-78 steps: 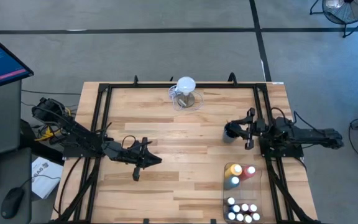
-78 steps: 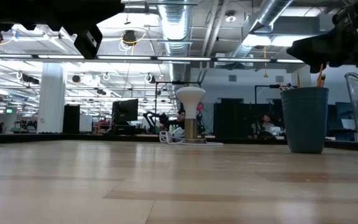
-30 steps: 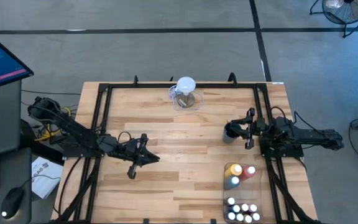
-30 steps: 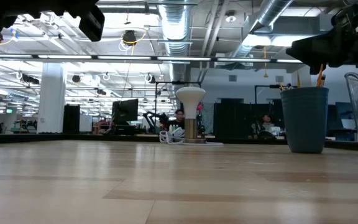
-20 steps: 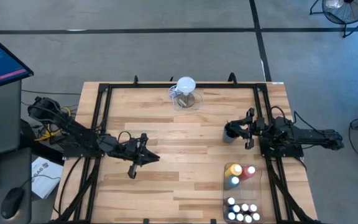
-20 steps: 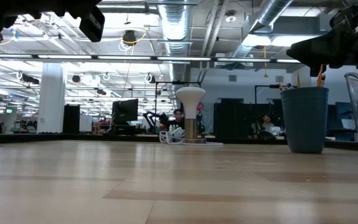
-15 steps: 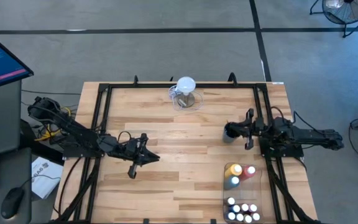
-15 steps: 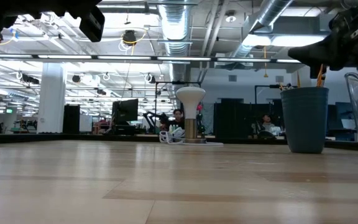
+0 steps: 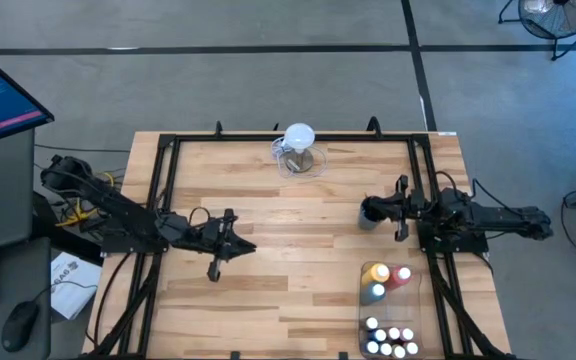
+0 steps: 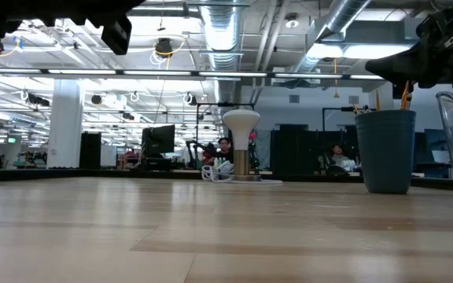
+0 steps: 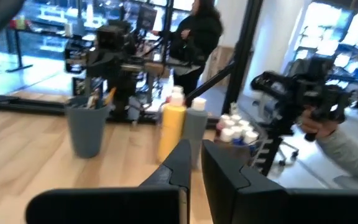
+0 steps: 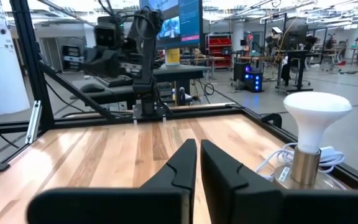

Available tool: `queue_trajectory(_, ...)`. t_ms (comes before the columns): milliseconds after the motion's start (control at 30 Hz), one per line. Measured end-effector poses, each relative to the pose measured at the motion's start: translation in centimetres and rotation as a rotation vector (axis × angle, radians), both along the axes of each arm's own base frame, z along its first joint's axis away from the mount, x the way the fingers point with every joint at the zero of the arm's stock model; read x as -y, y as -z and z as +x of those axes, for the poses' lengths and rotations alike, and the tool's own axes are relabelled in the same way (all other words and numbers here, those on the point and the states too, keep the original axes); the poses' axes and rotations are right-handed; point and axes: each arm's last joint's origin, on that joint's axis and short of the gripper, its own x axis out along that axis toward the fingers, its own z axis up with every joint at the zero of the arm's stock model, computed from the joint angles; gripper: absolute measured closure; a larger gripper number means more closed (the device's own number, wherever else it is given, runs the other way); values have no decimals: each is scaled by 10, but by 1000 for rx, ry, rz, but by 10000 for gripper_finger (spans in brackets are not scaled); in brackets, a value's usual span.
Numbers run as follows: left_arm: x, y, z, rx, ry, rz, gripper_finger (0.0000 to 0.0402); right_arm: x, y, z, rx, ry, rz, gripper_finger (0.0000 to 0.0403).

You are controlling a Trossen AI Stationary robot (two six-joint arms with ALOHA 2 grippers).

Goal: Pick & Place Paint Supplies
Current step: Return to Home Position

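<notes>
The paint supplies stand at the table's near right. Yellow (image 9: 376, 271), pink-red (image 9: 402, 275) and blue (image 9: 376, 292) squeeze bottles and several small white-capped bottles (image 9: 390, 338) sit in a clear bin (image 9: 419, 305). Thin brushes (image 10: 405, 98) stick up out of a grey-blue cup (image 10: 385, 151). My right gripper (image 9: 369, 207) hangs level just over that cup (image 9: 368, 219), shut with nothing between its fingers (image 12: 198, 158). My left gripper (image 9: 251, 247) hovers shut over the table's left half, pointing at the cup (image 11: 86, 127) and the yellow bottle (image 11: 171, 129), with nothing in it (image 11: 196, 163).
A small lamp with a white round bulb (image 9: 298, 152) stands at the middle of the far edge. A black frame (image 9: 163, 190) borders the table. In the left wrist view a person's hand (image 11: 344, 140) shows beyond the table's right side. Bare wood lies between the two arms.
My right gripper has shut its fingers above the brush cup while staying in place; nothing has come up with it.
</notes>
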Motion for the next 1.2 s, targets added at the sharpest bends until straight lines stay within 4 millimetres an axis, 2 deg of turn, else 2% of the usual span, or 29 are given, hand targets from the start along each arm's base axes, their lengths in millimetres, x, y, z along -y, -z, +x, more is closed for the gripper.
queue_trajectory(233, -26, -12, -26, -127, -13, 50, 401, -1, 0, 0, -1, -6, 0, 376)
queue_trajectory(367, -34, -25, -50, -64, -10, 78, 401, -1, 0, 0, -2, -5, 0, 374)
queue_trajectory(433, -37, -24, -62, -16, -3, 87, 401, -1, 0, 0, -2, -5, 0, 374)
queue_trajectory(700, -48, 13, -93, 93, -17, 74, 401, -1, 0, 0, -2, -4, 0, 373)
queue_trajectory(800, -49, 19, -100, 137, 9, 92, 402, -1, -1, 0, -1, -4, 0, 372)
queue_trajectory(967, -50, 25, -103, 169, 40, 132, 402, 0, -1, 0, -1, -4, 0, 372)
queue_trajectory(1200, -52, 38, -102, 82, 16, 155, 401, -1, -1, 0, -1, -4, 0, 371)
